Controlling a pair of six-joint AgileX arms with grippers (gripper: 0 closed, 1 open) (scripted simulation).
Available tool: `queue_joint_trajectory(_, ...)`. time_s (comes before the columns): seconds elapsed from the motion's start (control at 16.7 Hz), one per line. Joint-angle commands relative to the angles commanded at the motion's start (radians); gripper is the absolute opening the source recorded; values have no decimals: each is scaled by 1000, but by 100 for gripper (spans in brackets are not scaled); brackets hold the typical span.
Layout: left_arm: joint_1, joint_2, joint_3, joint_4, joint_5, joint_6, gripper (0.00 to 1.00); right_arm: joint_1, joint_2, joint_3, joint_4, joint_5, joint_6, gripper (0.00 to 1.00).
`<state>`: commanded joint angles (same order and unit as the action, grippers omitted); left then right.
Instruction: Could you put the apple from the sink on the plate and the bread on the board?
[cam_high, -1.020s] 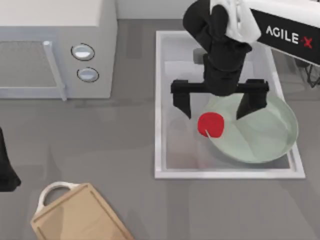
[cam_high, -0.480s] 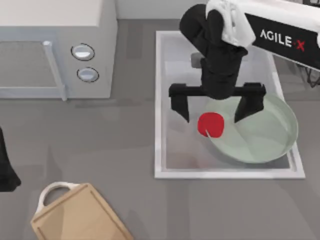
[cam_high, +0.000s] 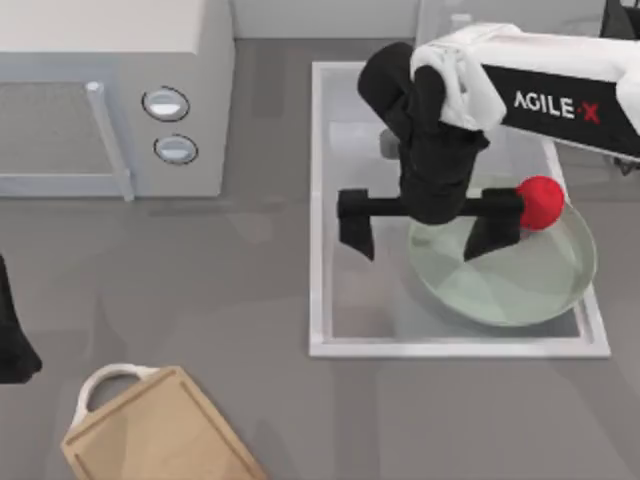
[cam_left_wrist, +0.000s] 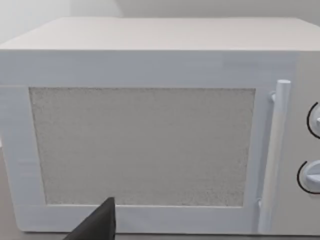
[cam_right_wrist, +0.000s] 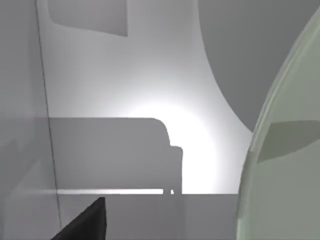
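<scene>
One apple (cam_high: 541, 202) sits at the plate's (cam_high: 540, 290) upper rim inside the sink (cam_high: 322, 200), right of frame centre; right claw (cam_high: 427, 232) spread wide, gripping nothing, just left of it.

The right arm's black wrist covers the middle of the sink (cam_high: 325, 200) — the basin floor beneath it cannot be seen, nor the far rim of the plate (cam_high: 540, 285) where the right gripper (cam_high: 430, 232) crosses it. No finger hides the apple (cam_high: 541, 202); whether finger and apple touch cannot be told. The board (cam_high: 165, 430), well apart from the sink, is cut off by the frame edge, its near end unseen. The left arm (cam_high: 12, 335) is cropped to a dark fragment at the table's left edge. In the left wrist view, the microwave (cam_left_wrist: 150, 135) runs past the frame — its knobs are half cut.
</scene>
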<state>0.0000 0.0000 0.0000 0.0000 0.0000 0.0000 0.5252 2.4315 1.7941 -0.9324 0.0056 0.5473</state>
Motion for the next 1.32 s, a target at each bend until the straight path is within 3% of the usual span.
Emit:
queue_joint_trajectory(0.24, 0, 0, 0, 0, 0, 0, 100, 0, 1, -2, 2, 0, 0, 100)
queue_joint_trajectory(1.02, 0, 0, 0, 0, 0, 0, 100, 0, 1, -2, 2, 0, 0, 2)
queue_joint_trajectory(1.32, 0, 0, 0, 0, 0, 0, 100, 0, 1, -2, 2, 0, 0, 0)
